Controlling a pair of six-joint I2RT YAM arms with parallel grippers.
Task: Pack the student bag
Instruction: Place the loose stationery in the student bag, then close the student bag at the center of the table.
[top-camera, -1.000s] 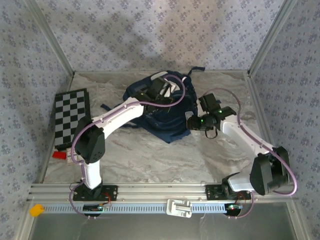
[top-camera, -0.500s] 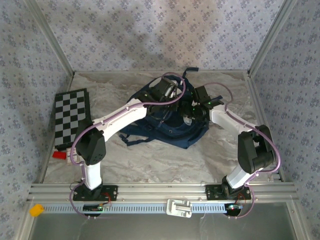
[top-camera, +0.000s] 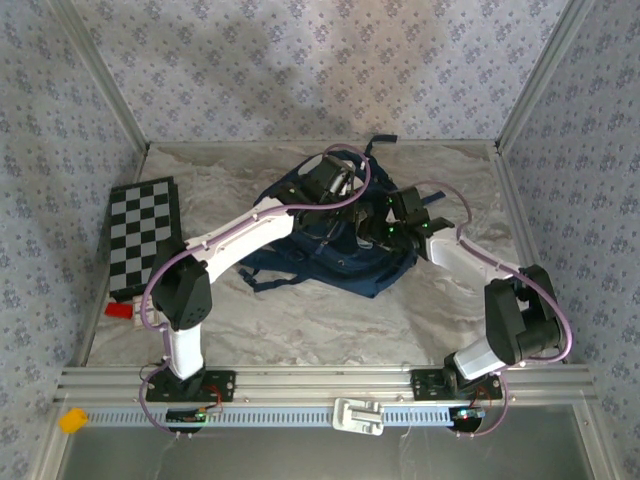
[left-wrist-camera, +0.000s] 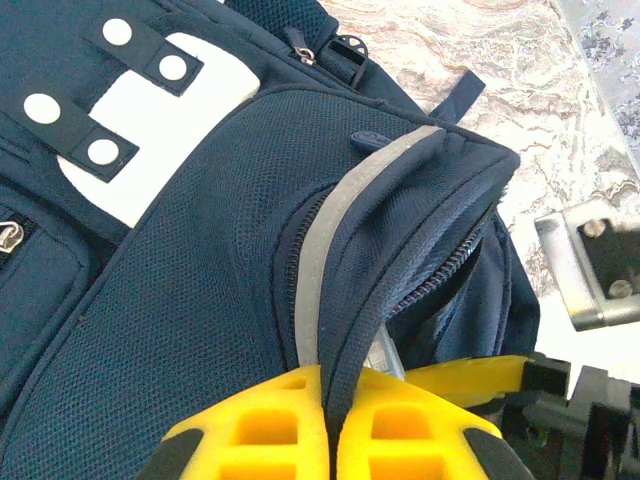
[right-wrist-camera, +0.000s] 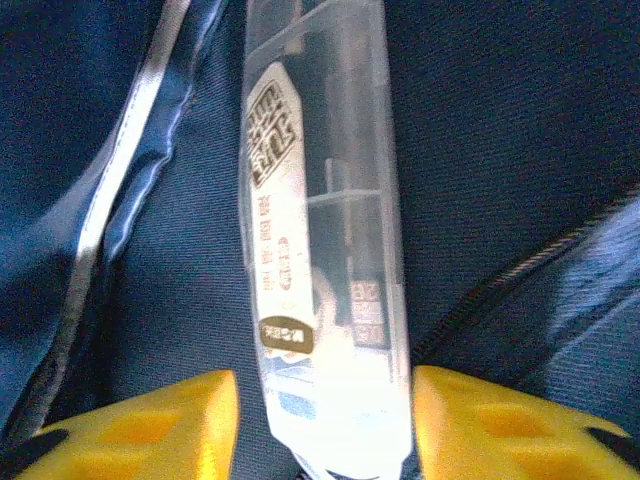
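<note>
The student bag (top-camera: 345, 265) lies at the table's middle back, navy with a white patch (left-wrist-camera: 170, 110) and a pale stripe (left-wrist-camera: 325, 235). My left gripper (left-wrist-camera: 330, 375) is shut on the edge of the bag's unzipped flap, holding the pocket apart; from above it sits over the bag's top (top-camera: 343, 188). My right gripper (right-wrist-camera: 325, 400) reaches into the opening from the right (top-camera: 377, 232). A clear plastic case (right-wrist-camera: 320, 250) with a printed label lies between its yellow fingers against the blue lining. The right finger (right-wrist-camera: 470, 420) touches the case; a gap shows at the left finger.
A black-and-white checkerboard (top-camera: 142, 235) lies at the table's left edge, with a small red object (top-camera: 118, 310) at its near corner. Patterned walls close in the left, back and right sides. A loose strap (top-camera: 265, 278) trails from the bag toward the front left.
The right arm swung left from beside the bag and put its gripper into the opening. The bag shifted and its flap was lifted higher by the left gripper.
</note>
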